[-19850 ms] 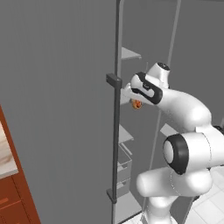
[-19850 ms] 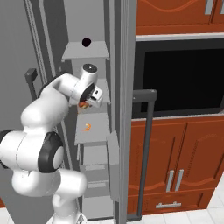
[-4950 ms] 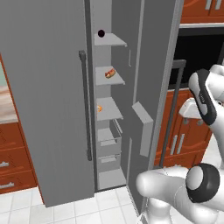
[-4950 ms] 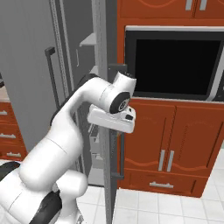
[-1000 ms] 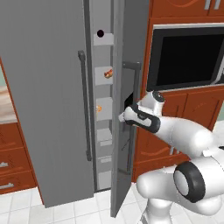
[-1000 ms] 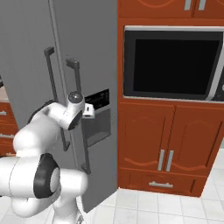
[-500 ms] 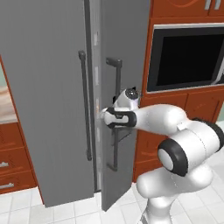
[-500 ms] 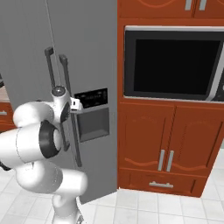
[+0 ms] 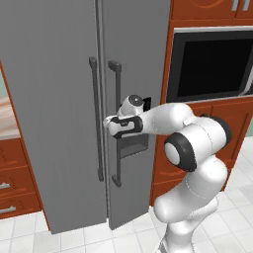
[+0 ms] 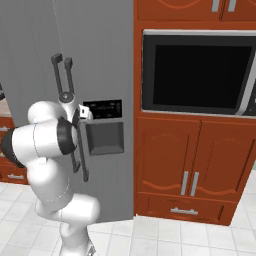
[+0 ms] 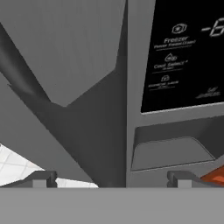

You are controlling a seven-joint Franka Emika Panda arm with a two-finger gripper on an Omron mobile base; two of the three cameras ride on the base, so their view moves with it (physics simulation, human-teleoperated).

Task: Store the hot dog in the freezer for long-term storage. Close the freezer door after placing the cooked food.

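Observation:
The freezer door (image 9: pixel 136 59), narrow and grey with a dark dispenser panel (image 9: pixel 133 146), stands shut or very nearly shut against the wider fridge door (image 9: pixel 49 99). My gripper (image 9: pixel 109 123) is open and pressed up to the freezer door at its long dark handle (image 9: pixel 115 94), just left of the panel. In the hand view the two fingertips (image 11: pixel 43 177) sit wide apart, with the dark handle (image 11: pixel 111 131) running up between them and the panel (image 11: pixel 183 65) at right. From the right base view the gripper (image 10: pixel 80 114) is at the handle (image 10: pixel 82 165). The hot dog and the freezer's inside are hidden behind the door.
A dark built-in oven (image 9: pixel 212 64) sits in red-brown cabinets right of the fridge, with cabinet doors (image 10: pixel 195 175) below it. Red-brown drawers (image 9: pixel 12 188) and a counter edge stand left of the fridge. White floor tiles (image 10: pixel 175 235) lie in front.
The freezer door has swung from clearly ajar, shelves showing, to shut or nearly shut. My arm has followed it leftward, hand against the door by its handle. The gripper stayed open.

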